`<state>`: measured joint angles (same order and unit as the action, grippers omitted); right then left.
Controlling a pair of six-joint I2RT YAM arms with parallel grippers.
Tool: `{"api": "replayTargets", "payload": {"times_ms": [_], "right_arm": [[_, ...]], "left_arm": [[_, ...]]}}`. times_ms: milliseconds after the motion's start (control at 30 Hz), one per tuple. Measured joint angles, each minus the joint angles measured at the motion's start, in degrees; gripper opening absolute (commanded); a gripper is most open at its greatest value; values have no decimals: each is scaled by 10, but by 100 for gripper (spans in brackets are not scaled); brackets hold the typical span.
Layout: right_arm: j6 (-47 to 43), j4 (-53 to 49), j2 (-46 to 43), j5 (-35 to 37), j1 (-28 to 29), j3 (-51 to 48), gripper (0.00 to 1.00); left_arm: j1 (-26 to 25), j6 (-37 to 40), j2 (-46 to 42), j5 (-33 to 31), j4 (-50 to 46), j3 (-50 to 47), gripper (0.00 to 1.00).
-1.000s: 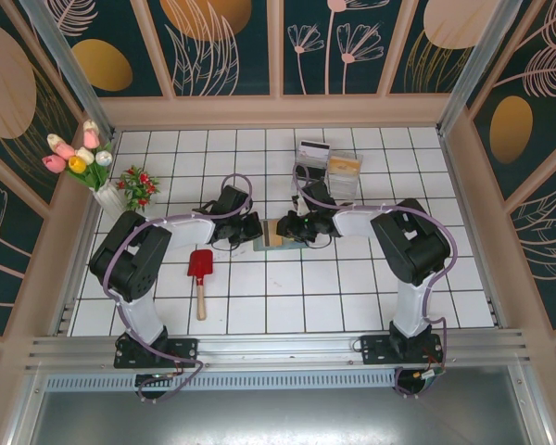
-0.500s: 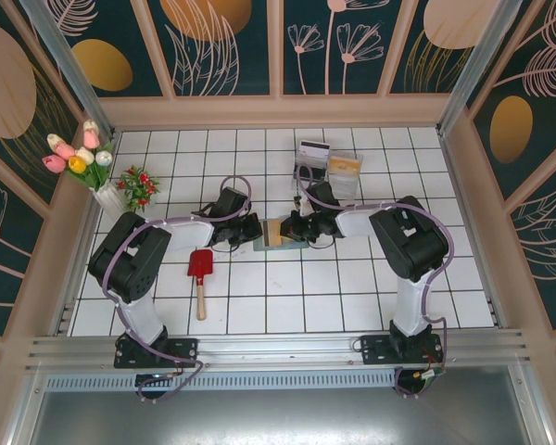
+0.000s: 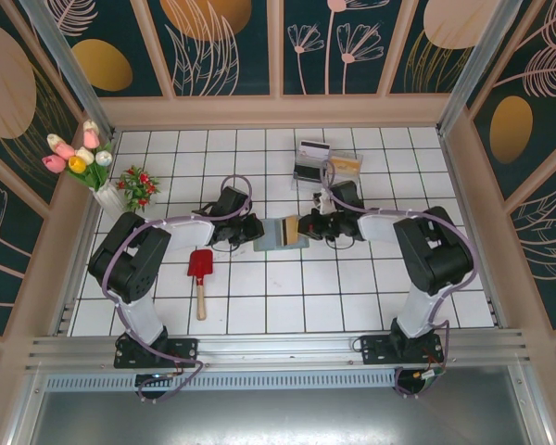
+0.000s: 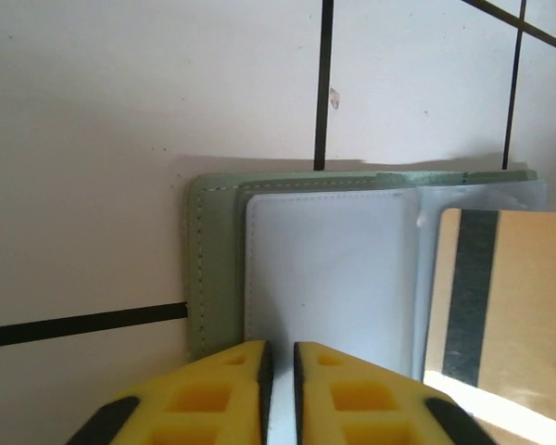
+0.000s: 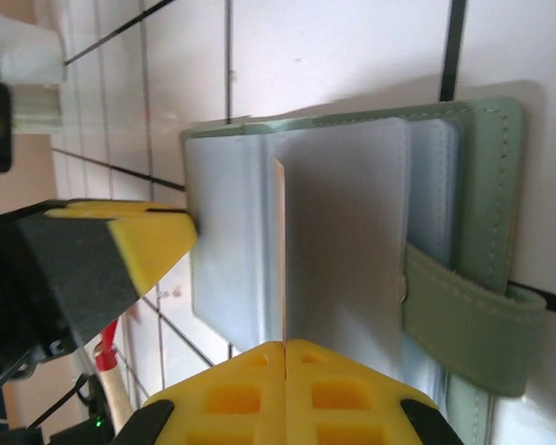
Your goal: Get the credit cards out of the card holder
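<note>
The grey-green card holder (image 3: 274, 235) lies open on the tiles between both grippers. Its blue-grey pockets (image 4: 329, 269) face up, and its strap (image 5: 473, 315) hangs off one side. My left gripper (image 4: 279, 348) rests its tips on the holder's left edge, jaws a slim gap apart with nothing pinched between them. My right gripper (image 5: 285, 345) is shut on a tan-gold credit card (image 4: 500, 287) with a black stripe, which stands partly out over the holder's right half. The same card shows edge-on (image 5: 280, 250) in the right wrist view. From above, the left gripper (image 3: 257, 230) and right gripper (image 3: 308, 225) flank the card (image 3: 290, 228).
Two clear plastic boxes (image 3: 312, 159) (image 3: 345, 167) stand behind the right arm, with cards in them. A red toy shovel (image 3: 200, 271) lies at the front left. A vase of tulips (image 3: 93, 167) and a small red-flowered plant (image 3: 139, 185) sit at the far left.
My right gripper has drawn back to the right with the tan-gold card, which now stands further out of the holder. The left arm has hardly moved.
</note>
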<state>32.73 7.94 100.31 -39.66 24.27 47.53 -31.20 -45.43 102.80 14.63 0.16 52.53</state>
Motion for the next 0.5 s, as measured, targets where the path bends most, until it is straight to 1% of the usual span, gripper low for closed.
{"api": "replayTargets", "payload": {"times_ms": [33,133,167,267,333,400,500], "right_arm": [[-6,0,-10,-9,-4,-3,0],[-21,0,-41,-34,-16,-5,0],[-25,0,-52,-42,-20,-5,0],[-35,6,-83,-73,-33,-4,0],[-39,10,-96,-94,-43,1,0],[-39,18,-102,-117,-53,9,0],[-39,32,-103,-158,-64,28,0]], "left_arm": [[0,2,-2,1,-6,5,29],[0,7,-14,9,-25,27,40],[1,8,-22,14,-26,35,47],[7,7,-58,39,-19,54,59],[15,2,-84,60,-3,56,65],[27,-8,-108,82,19,55,68],[42,-32,-134,120,83,42,73]]}}
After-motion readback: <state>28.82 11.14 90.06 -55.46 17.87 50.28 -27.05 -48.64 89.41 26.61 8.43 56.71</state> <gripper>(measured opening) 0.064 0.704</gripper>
